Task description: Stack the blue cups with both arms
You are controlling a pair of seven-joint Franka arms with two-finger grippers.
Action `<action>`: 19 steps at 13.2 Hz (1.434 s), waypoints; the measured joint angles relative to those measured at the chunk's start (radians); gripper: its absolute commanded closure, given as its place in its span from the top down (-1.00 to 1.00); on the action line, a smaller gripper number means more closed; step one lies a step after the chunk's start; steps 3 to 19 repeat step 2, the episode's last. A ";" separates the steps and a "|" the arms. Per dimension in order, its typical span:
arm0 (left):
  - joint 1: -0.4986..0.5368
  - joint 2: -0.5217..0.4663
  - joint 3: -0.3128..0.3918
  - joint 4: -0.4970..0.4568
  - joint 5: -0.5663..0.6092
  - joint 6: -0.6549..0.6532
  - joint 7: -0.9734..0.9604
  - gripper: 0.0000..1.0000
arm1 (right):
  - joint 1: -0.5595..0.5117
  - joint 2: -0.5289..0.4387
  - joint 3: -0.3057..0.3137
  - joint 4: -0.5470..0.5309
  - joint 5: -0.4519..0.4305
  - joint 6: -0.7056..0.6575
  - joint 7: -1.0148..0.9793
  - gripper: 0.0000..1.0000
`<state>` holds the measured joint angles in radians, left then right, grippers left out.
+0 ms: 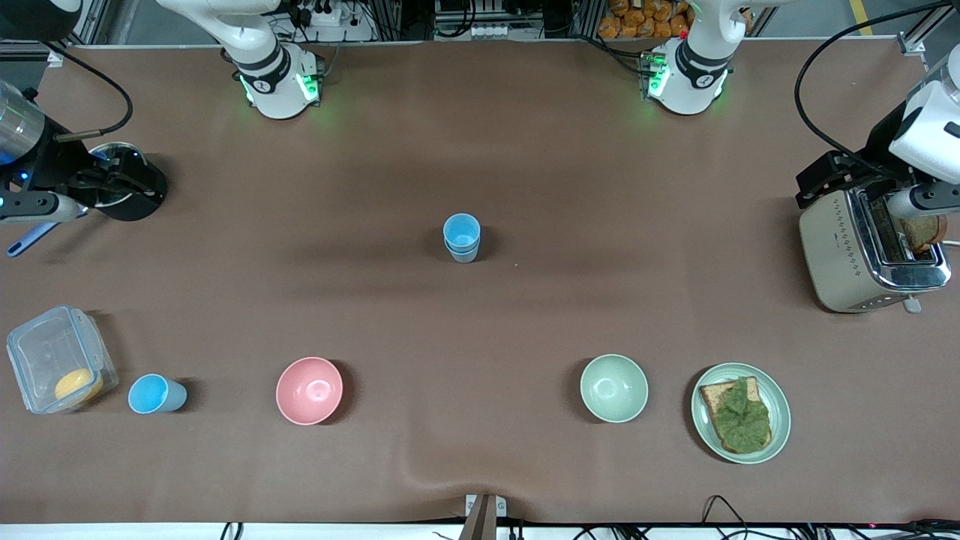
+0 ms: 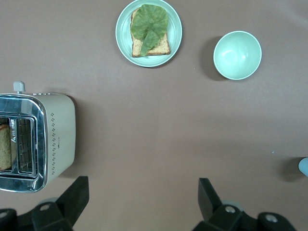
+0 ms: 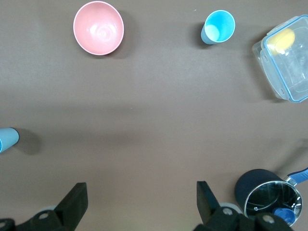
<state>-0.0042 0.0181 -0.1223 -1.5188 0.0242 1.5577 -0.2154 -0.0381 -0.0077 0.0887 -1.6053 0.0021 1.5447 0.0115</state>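
Observation:
Two blue cups stand nested as one stack (image 1: 461, 238) at the table's middle. A slice of it shows at the edge of the right wrist view (image 3: 7, 139) and of the left wrist view (image 2: 304, 167). A third blue cup (image 1: 155, 394) (image 3: 219, 27) stands alone beside the plastic box, near the front camera at the right arm's end. My left gripper (image 2: 143, 199) is open and empty, high over bare table between the toaster and the stack. My right gripper (image 3: 139, 202) is open and empty, high over bare table between the pot and the stack. Both grippers show in the front view.
A pink bowl (image 1: 309, 390), a pale green bowl (image 1: 613, 388) and a plate with toast and lettuce (image 1: 740, 412) line the side near the front camera. A clear box (image 1: 56, 358) holds something yellow. A toaster (image 1: 862, 247) and a black pot (image 1: 120, 184) stand at the table's ends.

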 measured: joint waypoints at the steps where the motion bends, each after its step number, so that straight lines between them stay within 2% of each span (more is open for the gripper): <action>1: 0.000 0.000 0.000 0.000 0.000 -0.004 0.000 1.00 | 0.000 0.000 -0.001 0.000 0.000 0.000 0.000 1.00; 19: 0.000 0.000 0.000 0.000 0.000 -0.011 0.000 1.00 | 0.000 0.000 -0.002 0.000 0.000 0.000 0.000 1.00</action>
